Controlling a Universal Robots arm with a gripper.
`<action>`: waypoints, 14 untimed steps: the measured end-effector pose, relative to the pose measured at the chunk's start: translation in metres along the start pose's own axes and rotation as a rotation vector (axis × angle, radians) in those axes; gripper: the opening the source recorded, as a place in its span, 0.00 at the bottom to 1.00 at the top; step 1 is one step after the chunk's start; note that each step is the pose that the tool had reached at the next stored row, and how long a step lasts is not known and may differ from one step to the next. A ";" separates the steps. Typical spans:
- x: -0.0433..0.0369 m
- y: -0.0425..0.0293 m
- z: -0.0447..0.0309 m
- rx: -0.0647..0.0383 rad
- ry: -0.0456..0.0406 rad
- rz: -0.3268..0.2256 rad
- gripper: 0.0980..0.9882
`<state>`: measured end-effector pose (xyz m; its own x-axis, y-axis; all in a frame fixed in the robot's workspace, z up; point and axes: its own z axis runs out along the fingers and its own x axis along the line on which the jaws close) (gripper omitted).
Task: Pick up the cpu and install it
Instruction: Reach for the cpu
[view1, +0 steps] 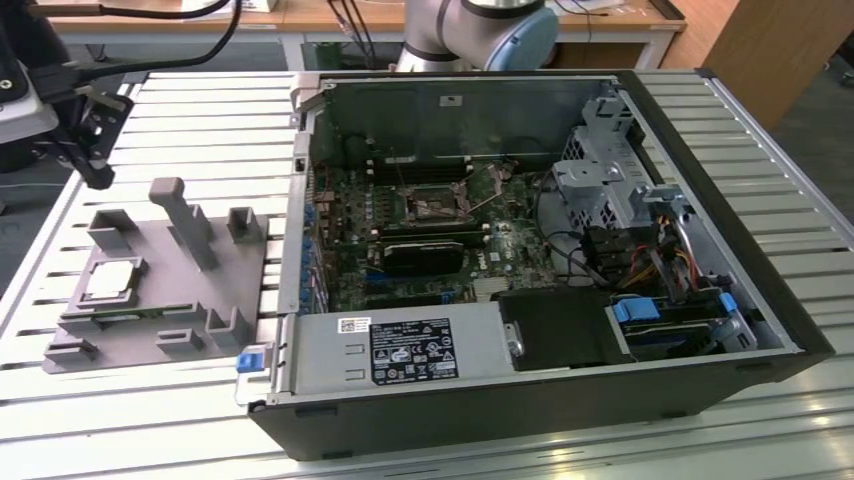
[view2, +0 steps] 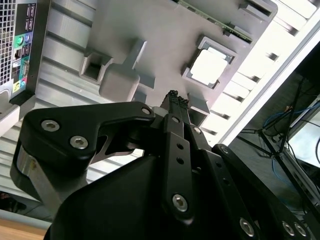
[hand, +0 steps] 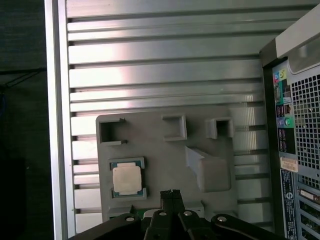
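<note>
The cpu (view1: 107, 281) (view2: 209, 67) (hand: 126, 179), a small square chip with a silver-grey top, lies flat in a recess of the grey plastic fixture (view1: 167, 290) (hand: 165, 155) on the exterior view's left. My gripper (view1: 96, 172) (view2: 175, 98) (hand: 171, 193) hangs above the table behind the fixture, apart from the chip, with its black fingers closed together on nothing. The open computer case (view1: 761, 300) lies on its side to the exterior view's right, and the motherboard's square socket (view1: 435, 206) shows inside it.
A tall grey post (view1: 180, 215) and several low blocks rise from the fixture. A dark heatsink block (view1: 424, 254) sits below the socket. The case's rear ports (hand: 284, 117) face the fixture. The slatted metal table (view1: 214, 120) ends close to the fixture's outer side.
</note>
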<state>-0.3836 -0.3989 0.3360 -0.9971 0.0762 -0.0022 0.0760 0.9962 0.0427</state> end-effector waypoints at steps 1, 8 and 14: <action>0.0009 -0.0001 0.0002 0.000 0.0000 0.000 0.01; 0.0076 -0.0006 0.0012 0.000 0.0005 0.000 0.01; 0.0178 -0.0030 0.0028 0.000 0.0005 0.000 0.01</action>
<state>-0.4016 -0.4005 0.3330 -0.9971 0.0762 -0.0017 0.0760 0.9962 0.0427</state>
